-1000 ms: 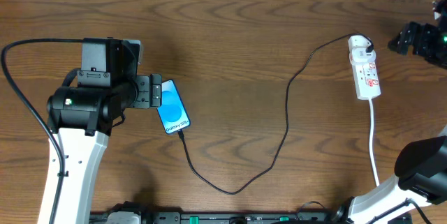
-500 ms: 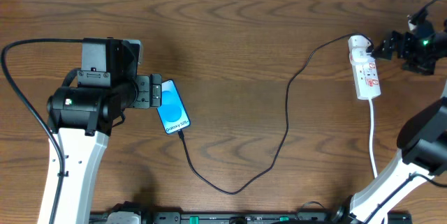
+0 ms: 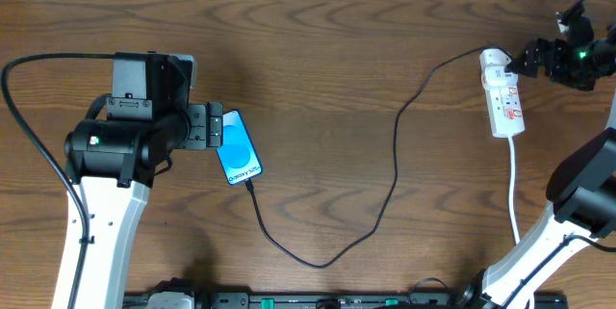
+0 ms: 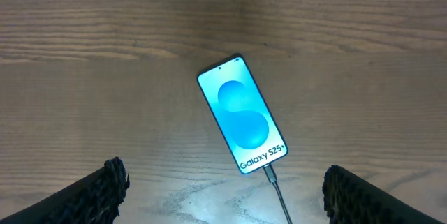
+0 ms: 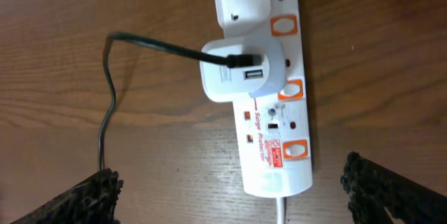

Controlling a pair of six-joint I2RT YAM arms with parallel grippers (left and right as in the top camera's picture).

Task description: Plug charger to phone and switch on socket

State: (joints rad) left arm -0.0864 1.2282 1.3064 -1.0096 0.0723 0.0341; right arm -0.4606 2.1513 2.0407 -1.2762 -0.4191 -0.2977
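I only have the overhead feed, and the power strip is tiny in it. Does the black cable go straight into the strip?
Observer: No. In the right wrist view the charger ends in a white USB adapter seated on the socket.
Operator: Is the phone end plugged in?
Observer: Yes. The left wrist view shows the plug in the bottom edge of the phone, and the screen is lit.
Operator: Is the right gripper on a switch?
Observer: No. The right gripper is open, with its fingers wide apart and clear of the orange-framed switches.
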